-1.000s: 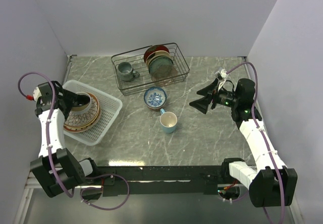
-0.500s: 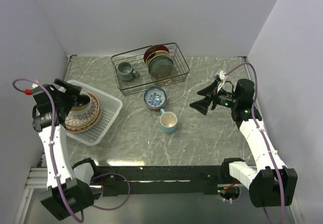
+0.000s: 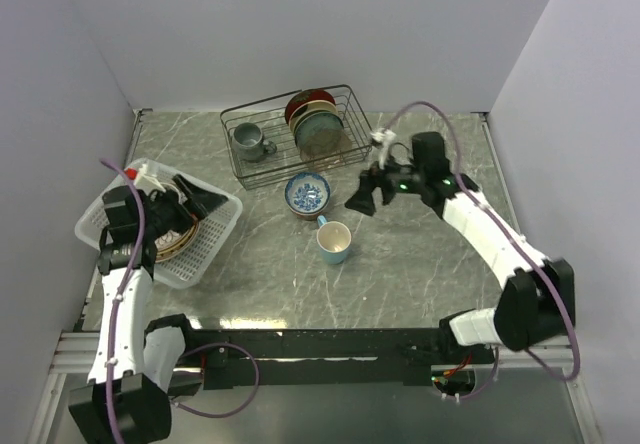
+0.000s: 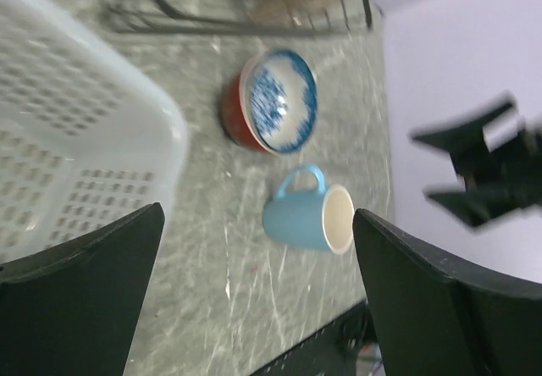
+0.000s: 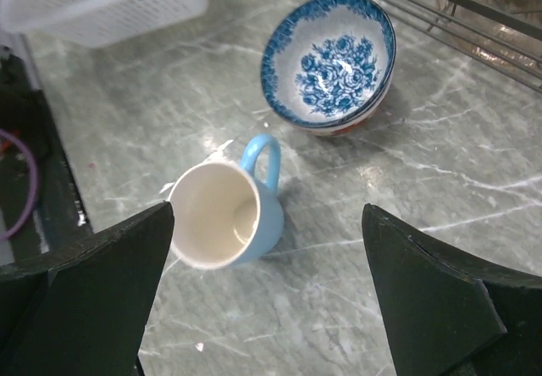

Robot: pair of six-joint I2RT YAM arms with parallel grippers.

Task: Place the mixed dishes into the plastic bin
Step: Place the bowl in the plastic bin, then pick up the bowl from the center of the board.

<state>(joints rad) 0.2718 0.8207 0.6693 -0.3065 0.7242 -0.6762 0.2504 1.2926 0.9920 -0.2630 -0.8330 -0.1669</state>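
The right tool has swung in, jaws wide, above the light blue mug. The left tool, likewise open, has drawn back over the plastic bin left of the mug. The mug probably goes next.

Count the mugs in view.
2. A grey mug sits in the wire rack; a blue mug stands on the table near the bowl. The left gripper hides part of the bin.

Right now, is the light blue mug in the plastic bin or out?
Out. The light blue mug stands on the table beside the blue-patterned bowl, clear of the plastic bin.
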